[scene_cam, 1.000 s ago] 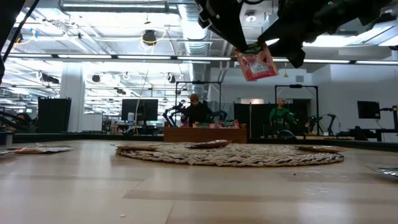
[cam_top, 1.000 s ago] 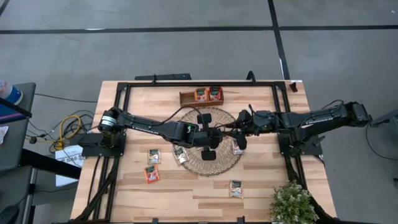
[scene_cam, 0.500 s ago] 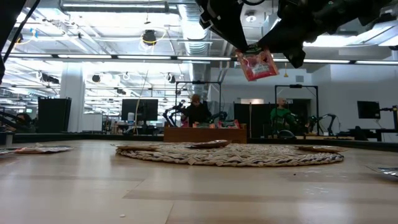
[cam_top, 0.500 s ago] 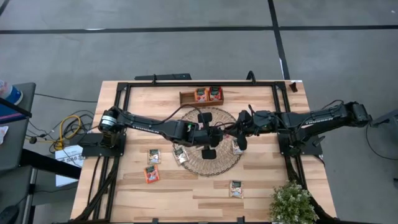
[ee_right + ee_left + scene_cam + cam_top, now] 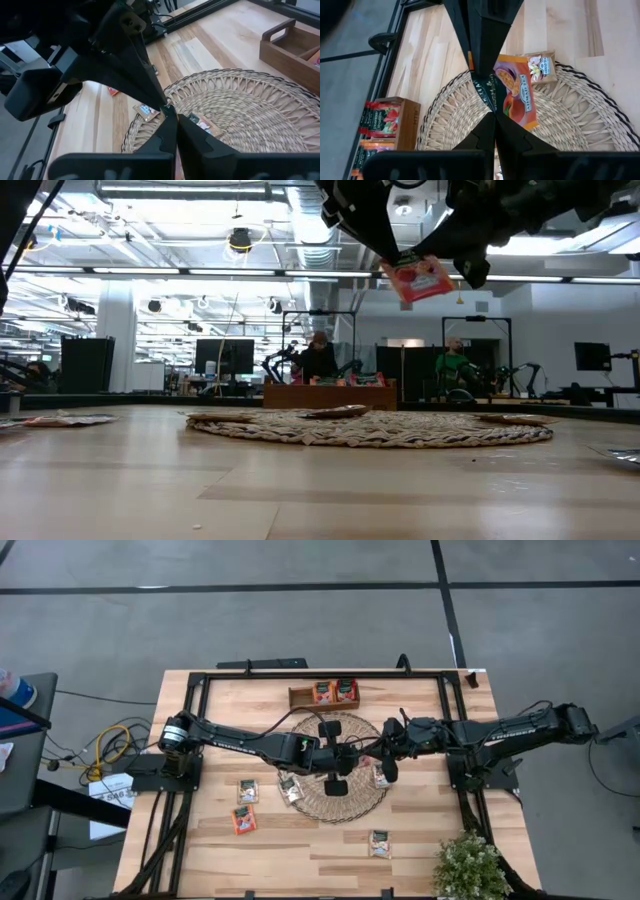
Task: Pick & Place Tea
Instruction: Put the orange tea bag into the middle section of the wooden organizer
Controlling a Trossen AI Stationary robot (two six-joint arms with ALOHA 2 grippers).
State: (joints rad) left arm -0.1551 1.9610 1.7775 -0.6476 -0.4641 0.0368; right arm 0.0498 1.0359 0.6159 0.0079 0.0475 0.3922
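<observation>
An orange-red tea sachet (image 5: 420,278) with a dark green end hangs in the air over the round woven mat (image 5: 335,795). My left gripper (image 5: 490,112) reaches in from the table's left and is shut on it. My right gripper (image 5: 170,114) comes from the table's right and is shut on the same sachet; the two sets of fingertips meet tip to tip. Several more sachets lie flat: one (image 5: 290,788) on the mat's left rim, one (image 5: 381,777) at its right rim, others (image 5: 245,805) on the bare wood. My left gripper pinches the sachet's dark green end (image 5: 489,97) between its two fingers, coming slanting down from the table's left. The sachet is lifted clear of the mat, its orange body (image 5: 517,92) sticking out sideways past the fingers. My right gripper pinches the same green end at its edge (image 5: 479,80), right against the left fingertips, coming nearly level from the table's right. In its own wrist view the fingers (image 5: 165,132) hide the contact. The sachet stays clear of the mat, tilted.
A brown wooden tray (image 5: 300,697) with red and orange sachets stands beyond the mat's far side. One sachet (image 5: 379,843) lies near the front edge. A potted plant (image 5: 470,865) sits at the near right corner. A black frame (image 5: 195,690) borders the table.
My right gripper has shut on the sachet that my left gripper was holding up. The sachet, which hung down below the left fingers, has tipped up to lie more level between the two grippers. Neither arm has shifted.
</observation>
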